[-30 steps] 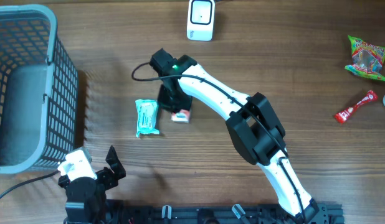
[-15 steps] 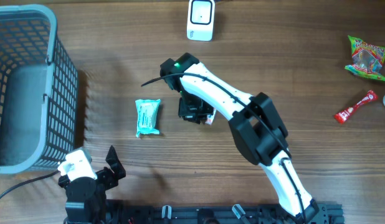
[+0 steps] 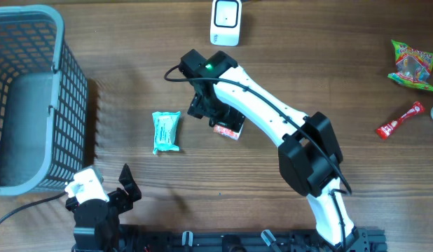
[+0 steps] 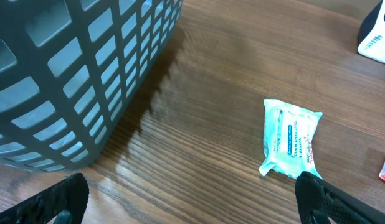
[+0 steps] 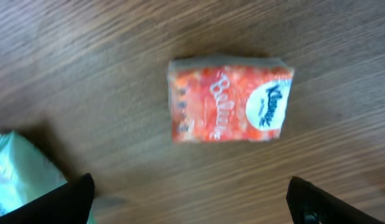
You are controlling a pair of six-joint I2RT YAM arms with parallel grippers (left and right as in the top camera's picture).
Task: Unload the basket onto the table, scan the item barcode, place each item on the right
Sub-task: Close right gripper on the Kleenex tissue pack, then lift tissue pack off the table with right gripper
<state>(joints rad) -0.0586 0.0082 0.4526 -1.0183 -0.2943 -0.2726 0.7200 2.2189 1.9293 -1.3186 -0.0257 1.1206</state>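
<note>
An orange tissue pack (image 5: pixel 228 104) lies flat on the wooden table, printed side up, free of my right gripper (image 5: pixel 192 205), whose jaws stand open and empty just short of it. From overhead the orange tissue pack (image 3: pixel 230 130) sits by the right gripper (image 3: pixel 212 112) at mid-table. A teal wipes pack (image 3: pixel 165 131) lies to its left; the same wipes pack (image 4: pixel 291 138) shows ahead of my open, empty left gripper (image 4: pixel 195 208). The white scanner (image 3: pixel 225 22) stands at the far edge. The left gripper (image 3: pixel 110 185) rests at the near left.
A grey plastic basket (image 3: pixel 55 42) fills the far left; its basket wall (image 4: pixel 68 74) looms close in the left wrist view. A green snack bag (image 3: pixel 413 66) and a red candy bar (image 3: pixel 400 120) lie at the far right.
My right gripper pushed the orange tissue pack a little to the right, then lifted and opened; the pack now lies loose on the table. The left arm has not moved.
</note>
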